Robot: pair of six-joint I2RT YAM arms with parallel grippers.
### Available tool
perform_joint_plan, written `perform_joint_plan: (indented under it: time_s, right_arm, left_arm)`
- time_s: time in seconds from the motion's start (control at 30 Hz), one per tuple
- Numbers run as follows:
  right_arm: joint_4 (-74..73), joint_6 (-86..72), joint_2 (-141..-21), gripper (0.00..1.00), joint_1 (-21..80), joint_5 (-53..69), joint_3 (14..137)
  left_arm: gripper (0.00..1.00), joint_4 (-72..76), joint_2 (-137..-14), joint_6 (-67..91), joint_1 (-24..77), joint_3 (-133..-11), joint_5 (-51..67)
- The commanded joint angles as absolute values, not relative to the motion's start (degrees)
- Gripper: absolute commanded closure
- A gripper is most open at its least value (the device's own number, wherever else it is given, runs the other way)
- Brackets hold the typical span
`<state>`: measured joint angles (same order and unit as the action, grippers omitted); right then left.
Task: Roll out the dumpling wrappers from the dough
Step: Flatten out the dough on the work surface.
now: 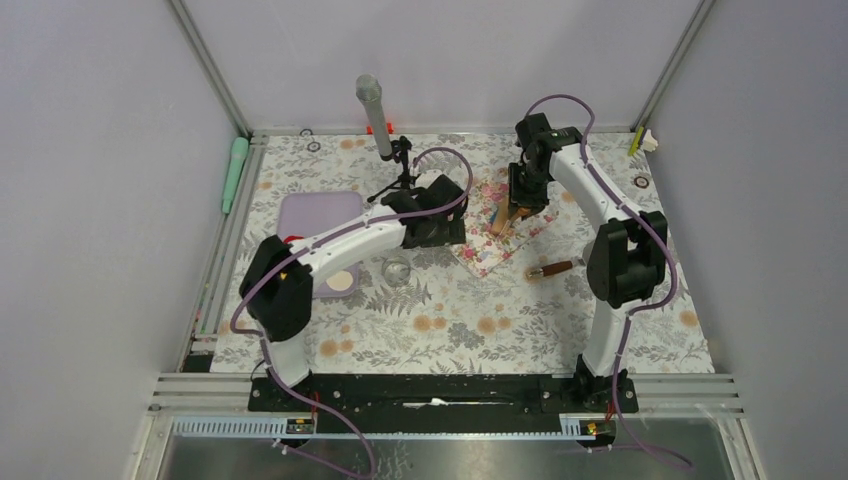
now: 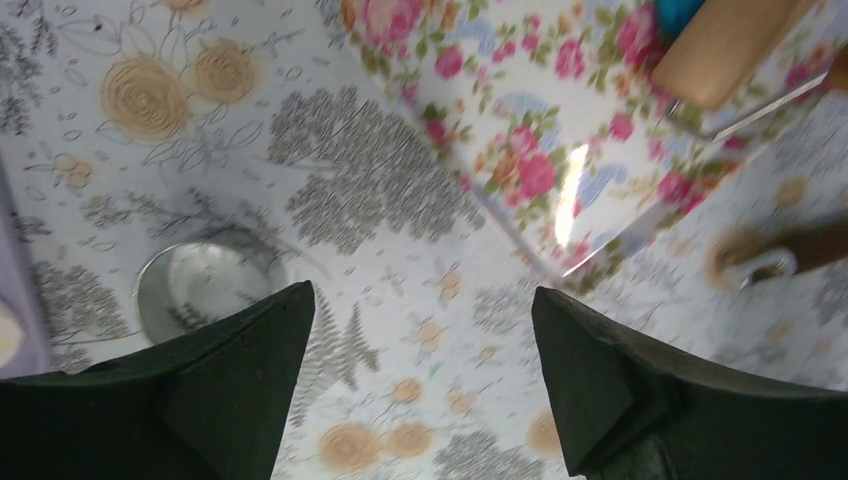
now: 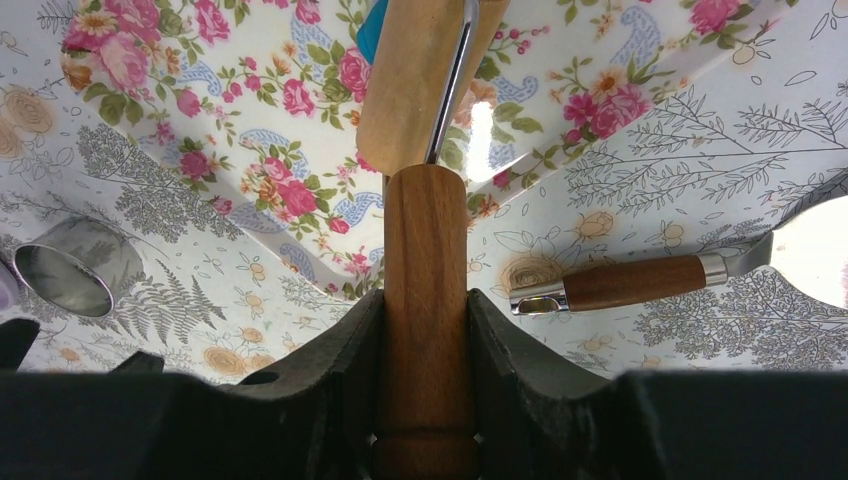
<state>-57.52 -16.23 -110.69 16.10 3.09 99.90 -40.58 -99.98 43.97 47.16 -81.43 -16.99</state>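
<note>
**A:** From above, how far along?

**B:** Looks partway. Shows the right gripper (image 1: 522,205) clamped on the wooden roller (image 1: 510,222) over the pink floral mat (image 1: 485,255), toward the table's far edge, and the left gripper (image 1: 448,222) just beside the mat. Finished wrappers seen on the purple tray.

**A:** Left wrist?

**B:** Shows fingers (image 2: 250,350) spread, holding nothing, near a metal ring cutter (image 2: 200,290). Catches a sliver of blue dough (image 2: 680,10) by the roller's drum.

**A:** Right wrist?

**B:** Confirms the pinch on the roller's handle, with dough (image 3: 372,35) peeking from under the drum, on the mat. Leaves some rolling and cutting undone, probably.
</note>
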Motion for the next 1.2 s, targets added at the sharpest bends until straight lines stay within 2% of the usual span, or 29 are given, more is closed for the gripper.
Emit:
perform_joint_plan:
  time_s: [0.0, 0.13, 0.3, 0.53, 0.6, 0.73, 0.97, 1.17]
  right_arm:
    - [-58.9, -15.9, -111.9, 1.0, 16.0, 1.7, 103.8]
    - [-59.6, -15.2, -113.1, 1.0, 15.6, 1.3, 107.2]
    - [-60.0, -15.1, -113.4, 1.0, 15.6, 1.7, 108.3]
    - [-57.5, -16.3, -109.4, 1.0, 15.6, 3.4, 104.5]
    - [-57.5, -16.3, -109.2, 1.0, 15.6, 3.3, 104.0]
    - [-57.4, -16.0, -108.7, 1.0, 15.6, 3.5, 103.1]
    - [-55.1, -16.6, -106.5, 1.0, 15.6, 3.4, 100.8]
    - [-55.7, -17.3, -106.2, 1.0, 15.6, 6.1, 103.5]
  left_arm:
    - [0.14, -44.7, -106.6, 55.8, 47.5, -91.0, -23.3]
    - [0.22, -49.8, -113.3, 62.9, 47.5, -95.2, -24.3]
    - [0.27, -50.5, -118.3, 65.3, 47.3, -99.0, -22.1]
    - [0.36, -51.7, -122.6, 65.9, 47.0, -104.3, -22.7]
    - [0.41, -51.7, -123.6, 66.3, 46.8, -105.0, -22.6]
    - [0.48, -50.9, -125.5, 67.0, 46.1, -103.7, -19.9]
    - [0.49, -49.0, -126.1, 67.5, 45.2, -99.8, -18.3]
    - [0.64, -48.8, -126.6, 66.9, 45.2, -98.5, -18.7]
